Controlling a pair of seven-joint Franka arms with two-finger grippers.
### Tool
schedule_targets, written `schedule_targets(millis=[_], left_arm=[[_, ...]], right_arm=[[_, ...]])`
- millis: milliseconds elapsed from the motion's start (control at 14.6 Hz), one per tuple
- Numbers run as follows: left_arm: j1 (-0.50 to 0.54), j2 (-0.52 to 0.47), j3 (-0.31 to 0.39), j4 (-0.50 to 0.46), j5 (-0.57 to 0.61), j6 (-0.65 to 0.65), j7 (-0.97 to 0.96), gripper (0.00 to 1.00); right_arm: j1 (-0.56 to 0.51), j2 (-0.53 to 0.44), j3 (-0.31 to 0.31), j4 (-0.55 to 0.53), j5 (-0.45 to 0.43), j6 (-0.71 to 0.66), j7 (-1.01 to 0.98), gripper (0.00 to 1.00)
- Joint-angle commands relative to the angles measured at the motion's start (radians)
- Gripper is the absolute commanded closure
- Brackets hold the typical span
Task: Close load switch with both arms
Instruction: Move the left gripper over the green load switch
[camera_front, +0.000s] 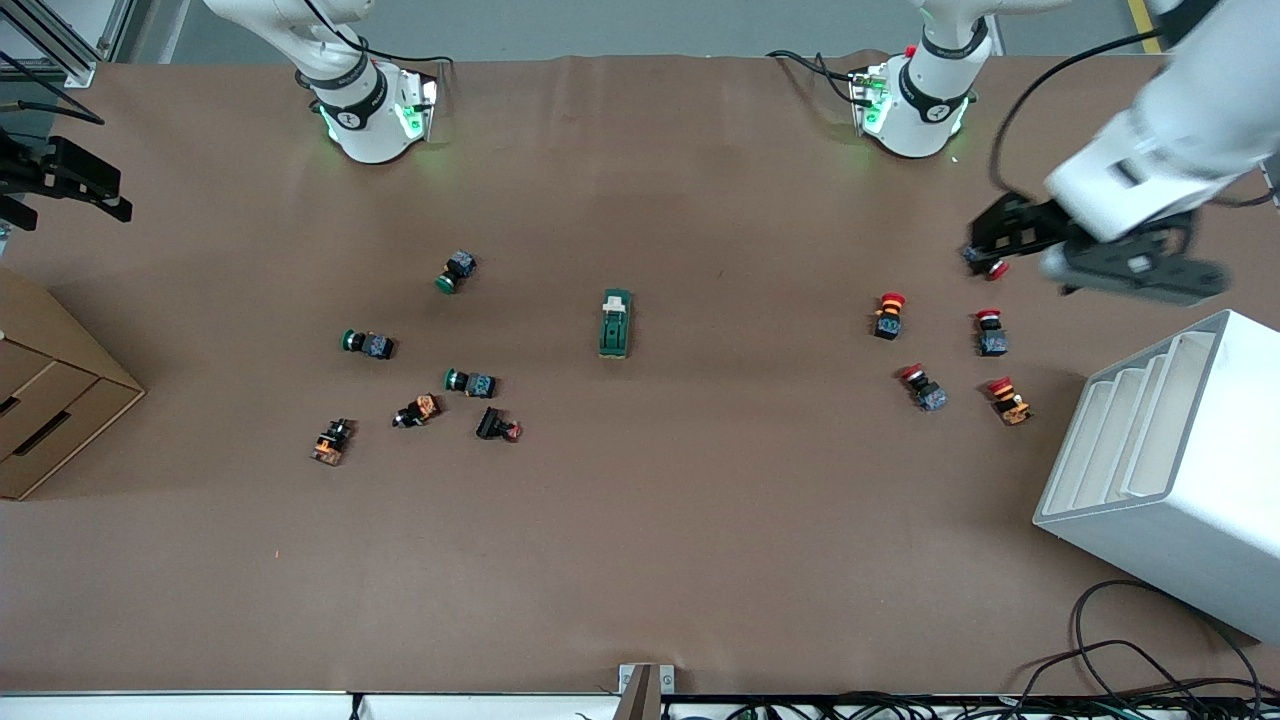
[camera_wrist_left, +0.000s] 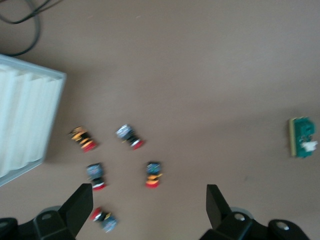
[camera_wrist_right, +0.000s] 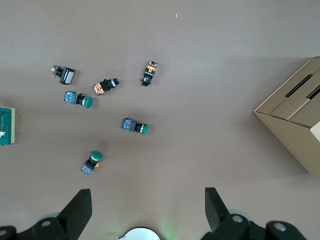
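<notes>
The load switch (camera_front: 615, 323) lies untouched mid-table, apparently not yet closed, while the left gripper (camera_wrist_left: 146, 200) hovers empty and wide open over the red-capped push-buttons (camera_front: 890, 314) and the right gripper (camera_wrist_right: 145, 205), likewise empty and open, waits.

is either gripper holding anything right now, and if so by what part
Nothing is held. The left gripper is open over the red-capped push-buttons, the right gripper open near its arm's base. The load switch lies untouched mid-table.
</notes>
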Motion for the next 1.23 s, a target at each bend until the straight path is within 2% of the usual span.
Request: schedule_targets(millis=[0,137,341,546,820,956,1161], left_arm=[[-0.007,0.071,-0.111,0.0,0.003,0.091,-0.151,0.0],[-0.042,0.102,-0.165,-0.06,0.004,0.22,-0.332,0.0],[-0.16,0.157,-0.168,-0.109,0.016,0.349,-0.463,0.0],[-0.264,0.222,-0.17,-0.154,0.145,0.459,-0.581,0.0],[-0.381,0.323,-0.168,-0.166,0.283,0.598,-0.833,0.0],[-0.431,0.386,-0.168,-0.165,0.39,0.665,-0.991,0.0],[-0.508,0.473,-0.168,-0.159,0.588,0.696,-1.218,0.0]], right_arm=[[-0.003,-0.034,0.001,-0.041,0.007,0.015,-0.008,0.0],[-0.003,-0.034,0.001,-0.041,0.007,0.015,-0.008,0.0],[-0.003,-0.034,0.001,-0.041,0.007,0.015,-0.008,0.0],[-0.003,-0.034,0.001,-0.039,0.007,0.015,-0.008,0.0],[-0.003,-0.032,0.001,-0.035,0.007,0.013,-0.008,0.0],[-0.004,-0.032,0.001,-0.03,0.007,0.008,-0.008,0.0],[-0.016,-0.02,-0.003,-0.009,0.005,0.005,0.003,0.0]])
